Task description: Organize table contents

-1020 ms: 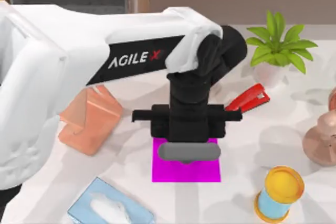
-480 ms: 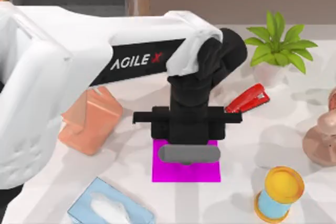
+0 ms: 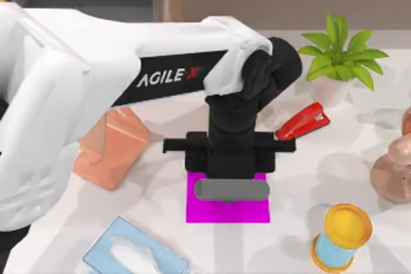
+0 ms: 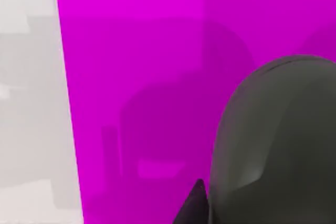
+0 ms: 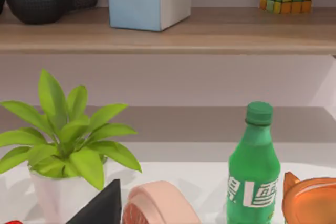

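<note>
A dark grey oval mouse [image 3: 231, 190] hangs just over a magenta square pad [image 3: 228, 206] at the middle of the white table [image 3: 321, 178]. My left gripper [image 3: 230, 181] points straight down and is shut on the mouse. In the left wrist view the mouse [image 4: 278, 145] looms close, with one dark fingertip [image 4: 194, 205] against its side. It casts a shadow on the pad [image 4: 136, 66] below. My right arm is parked off to the right, with the tip of its gripper [image 5: 102, 209] near the potted plant.
A peach box [image 3: 112, 149] and a blue tissue box [image 3: 135, 255] lie left of the pad. To its right are a red stapler [image 3: 303, 121], a potted plant [image 3: 340, 56], a yellow-and-blue cylinder [image 3: 341, 235] and a copper-pink object [image 3: 395, 171]. A green bottle [image 5: 252, 166] stands nearby.
My left gripper, still holding the mouse, has sunk very slightly toward the magenta pad. Nothing else has moved.
</note>
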`<state>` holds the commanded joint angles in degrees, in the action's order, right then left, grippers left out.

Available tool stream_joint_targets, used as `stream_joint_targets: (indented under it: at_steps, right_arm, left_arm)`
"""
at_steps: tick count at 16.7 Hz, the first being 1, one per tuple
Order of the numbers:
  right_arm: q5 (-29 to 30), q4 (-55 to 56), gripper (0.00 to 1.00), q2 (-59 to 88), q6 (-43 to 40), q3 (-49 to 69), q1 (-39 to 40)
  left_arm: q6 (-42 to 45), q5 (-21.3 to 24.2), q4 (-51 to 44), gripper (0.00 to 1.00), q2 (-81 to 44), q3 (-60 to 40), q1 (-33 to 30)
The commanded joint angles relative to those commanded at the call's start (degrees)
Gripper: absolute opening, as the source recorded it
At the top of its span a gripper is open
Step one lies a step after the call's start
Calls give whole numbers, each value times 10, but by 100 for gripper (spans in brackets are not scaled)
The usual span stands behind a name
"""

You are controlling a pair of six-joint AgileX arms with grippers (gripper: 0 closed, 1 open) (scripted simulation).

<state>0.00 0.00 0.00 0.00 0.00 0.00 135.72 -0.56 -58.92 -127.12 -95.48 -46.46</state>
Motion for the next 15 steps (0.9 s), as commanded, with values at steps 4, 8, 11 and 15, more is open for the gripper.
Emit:
stream_joint_targets:
  at_steps: [4, 8, 11, 15]
  right_arm:
    - [0, 0, 100, 0, 0, 0, 0]
    - [0, 0, 100, 0, 0, 0, 0]
    - [0, 0, 100, 0, 0, 0, 0]
    - [0, 0, 100, 0, 0, 0, 0]
  left_arm:
    - [0, 0, 0, 53, 0, 0, 0]
    - [0, 0, 0, 83, 0, 0, 0]
    - [0, 0, 0, 100, 0, 0, 0]
    - [0, 0, 0, 100, 0, 0, 0]
